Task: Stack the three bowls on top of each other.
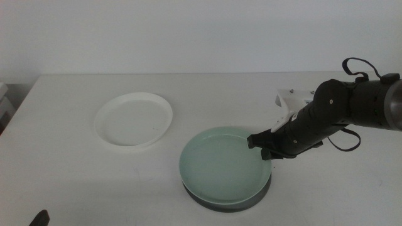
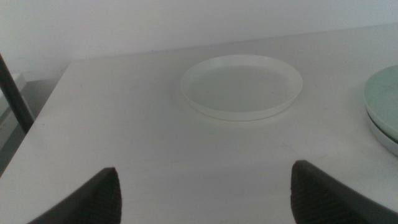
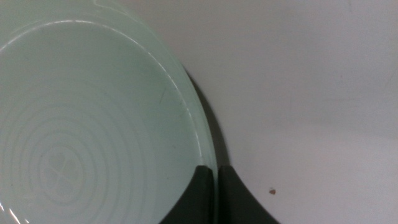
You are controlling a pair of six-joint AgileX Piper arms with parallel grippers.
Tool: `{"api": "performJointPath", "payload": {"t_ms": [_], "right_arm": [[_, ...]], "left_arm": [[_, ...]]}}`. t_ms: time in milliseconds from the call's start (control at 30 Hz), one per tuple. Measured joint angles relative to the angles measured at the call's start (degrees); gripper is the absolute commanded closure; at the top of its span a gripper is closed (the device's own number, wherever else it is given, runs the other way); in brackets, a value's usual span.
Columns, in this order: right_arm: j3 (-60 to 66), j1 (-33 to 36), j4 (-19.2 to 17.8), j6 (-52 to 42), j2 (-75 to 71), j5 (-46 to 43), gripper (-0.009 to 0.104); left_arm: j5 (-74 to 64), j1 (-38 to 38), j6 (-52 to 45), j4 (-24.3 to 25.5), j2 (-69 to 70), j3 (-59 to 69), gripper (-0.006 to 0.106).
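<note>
The pale mint green bowl (image 1: 220, 164) lies on the grey bowl (image 1: 233, 207), which shows only as a dark rim under it, at the front middle of the table. My right gripper (image 1: 260, 148) is at the mint bowl's right rim, its jaws shut on the rim (image 3: 216, 177); the wrist view shows the mint bowl's inside (image 3: 81, 124). The white bowl (image 1: 134, 119) sits alone, upright, to the back left. My left gripper (image 2: 205, 193) is open and empty, raised at the front left (image 1: 41, 218), facing the white bowl (image 2: 241, 86); the mint bowl (image 2: 385, 99) shows at that view's edge.
The white table (image 1: 63, 176) has a back edge against a pale wall. The right arm's dark body and cables (image 1: 352, 107) reach in from the right over the table. A dark upright bar (image 2: 13, 93) stands off the table's left end.
</note>
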State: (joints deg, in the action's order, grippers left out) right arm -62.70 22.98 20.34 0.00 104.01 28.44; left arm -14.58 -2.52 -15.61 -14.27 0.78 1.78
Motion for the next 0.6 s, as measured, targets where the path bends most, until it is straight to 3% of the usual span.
{"api": "performJointPath", "payload": {"t_ms": [100, 400, 600], "right_arm": [[0.0, 0.0, 0.1, 0.0, 0.0, 0.4, 0.085], [-0.1, 0.0, 0.1, 0.0, -2.4, 2.1, 0.043], [-3.1, 0.0, -2.5, -2.3, -11.4, 6.8, 0.036]], "left_arm": [[0.0, 0.0, 0.0, 0.0, 0.0, 0.0, -0.004], [0.0, 0.0, 0.0, 0.0, 0.0, 0.0, -0.004], [0.0, 0.0, 0.0, 0.0, 0.0, 0.0, -0.004]]}}
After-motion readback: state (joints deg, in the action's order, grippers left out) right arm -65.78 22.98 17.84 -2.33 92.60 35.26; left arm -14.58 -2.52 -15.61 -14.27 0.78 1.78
